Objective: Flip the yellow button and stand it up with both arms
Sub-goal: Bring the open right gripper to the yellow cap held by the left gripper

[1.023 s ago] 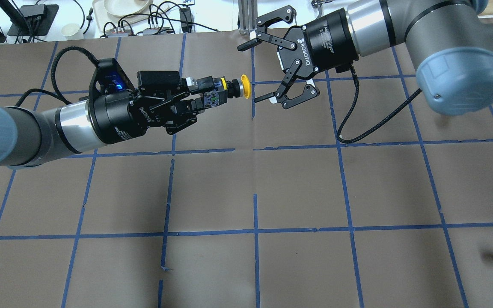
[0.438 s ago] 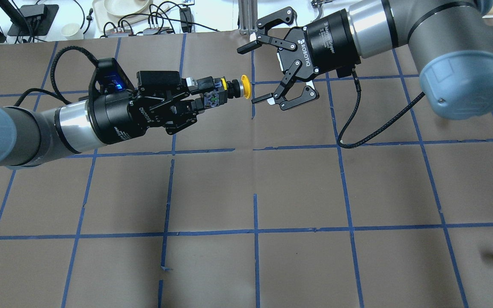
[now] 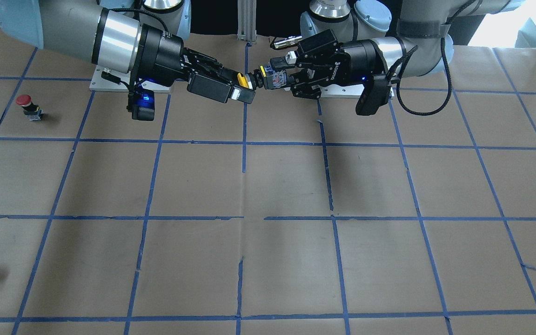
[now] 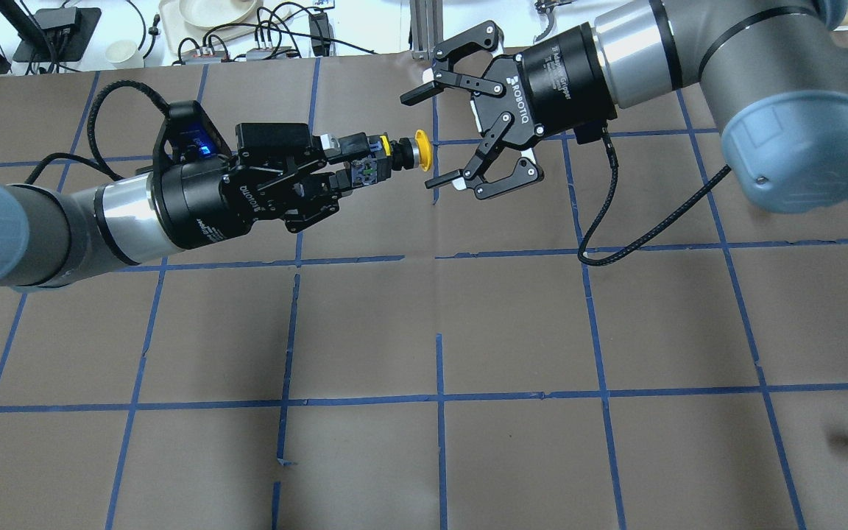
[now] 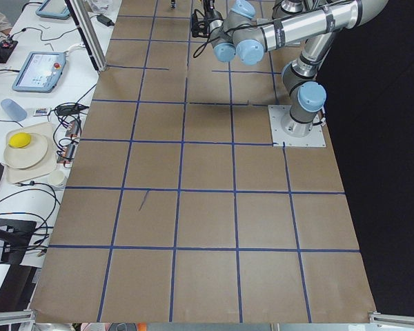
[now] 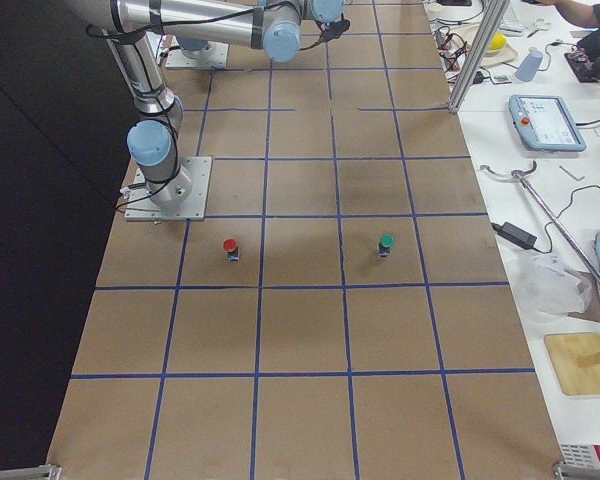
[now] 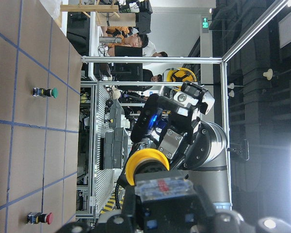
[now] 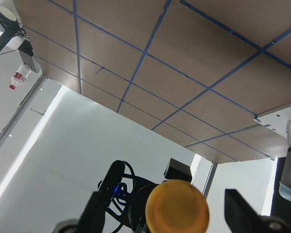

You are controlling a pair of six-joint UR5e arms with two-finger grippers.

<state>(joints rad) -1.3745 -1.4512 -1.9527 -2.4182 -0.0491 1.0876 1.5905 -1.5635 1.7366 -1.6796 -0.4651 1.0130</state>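
Yellow button — round cap, black-grey body, clenched in left gripper; right gripper agape — brown blue-gridded table.

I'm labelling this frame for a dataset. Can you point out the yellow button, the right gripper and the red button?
yellow button [image 8: 177,206]: right wrist view, centre of its yellow cap.
right gripper [image 4: 424,138]: overhead view, midway between its open fingertips.
red button [image 3: 23,99]: front-facing view, its red cap.

I'm seeing yellow button hanging horizontal, left gripper pinching its body, cap facing wide-spread right gripper.
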